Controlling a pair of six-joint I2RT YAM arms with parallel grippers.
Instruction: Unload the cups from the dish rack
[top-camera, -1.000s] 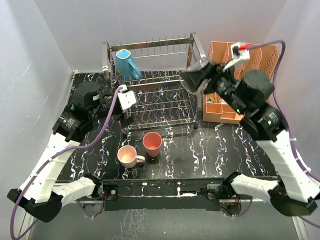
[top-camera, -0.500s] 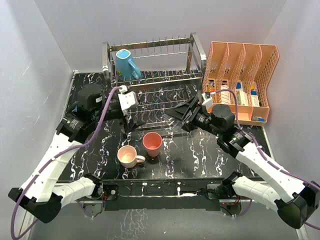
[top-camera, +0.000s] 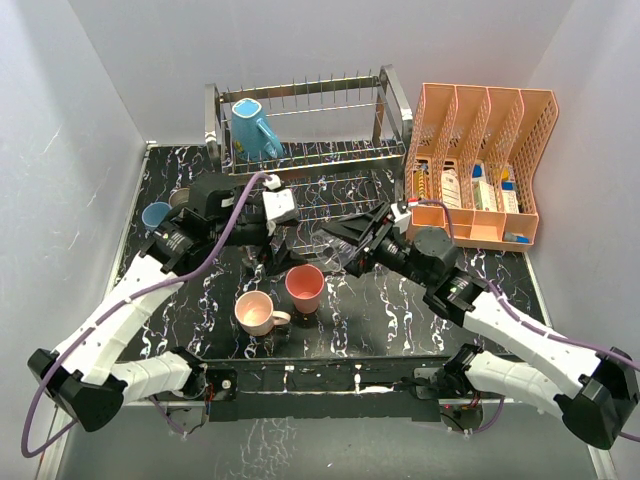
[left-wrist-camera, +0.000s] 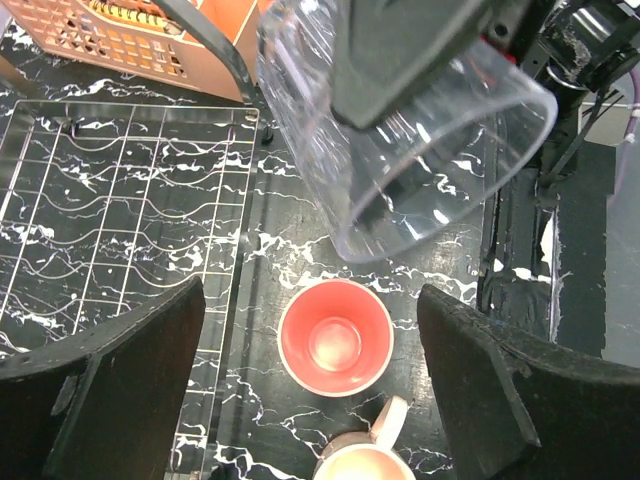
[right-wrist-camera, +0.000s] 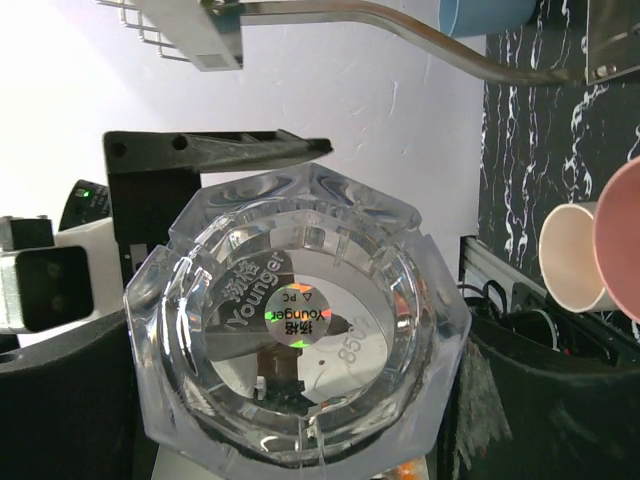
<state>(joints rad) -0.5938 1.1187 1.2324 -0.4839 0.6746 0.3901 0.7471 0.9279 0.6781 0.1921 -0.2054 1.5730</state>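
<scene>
**A:** Where is the clear glass tumbler (left-wrist-camera: 450, 150)?

**B:** In the right gripper (right-wrist-camera: 295, 330). The two black fingers clamp its sides, and its thick base faces the wrist camera. It is tipped on its side above the table (top-camera: 400, 310), just past the front edge of the dish rack (top-camera: 392, 100).

**A:** And the left gripper (left-wrist-camera: 310, 292)?

**B:** Its jaws are spread wide with nothing between them. It hangs over the front left part of the rack's lower wire tier, close beside the tumbler but apart from it. From its wrist camera the tumbler's open mouth fills the upper right.

**A:** What lies below?

**B:** The salmon-red tumbler (top-camera: 305, 288) stands upright on the table, mouth up. The pale pink handled mug (top-camera: 257, 313) sits just beside it, nearer the arm bases.

**A:** Anything on the rack?

**B:** The teal handled pitcher (top-camera: 255, 128), at the back left corner. A light blue tumbler (top-camera: 155, 214) stands on the table left of the rack. The orange file organiser (top-camera: 480, 150) is to the rack's right.
</scene>
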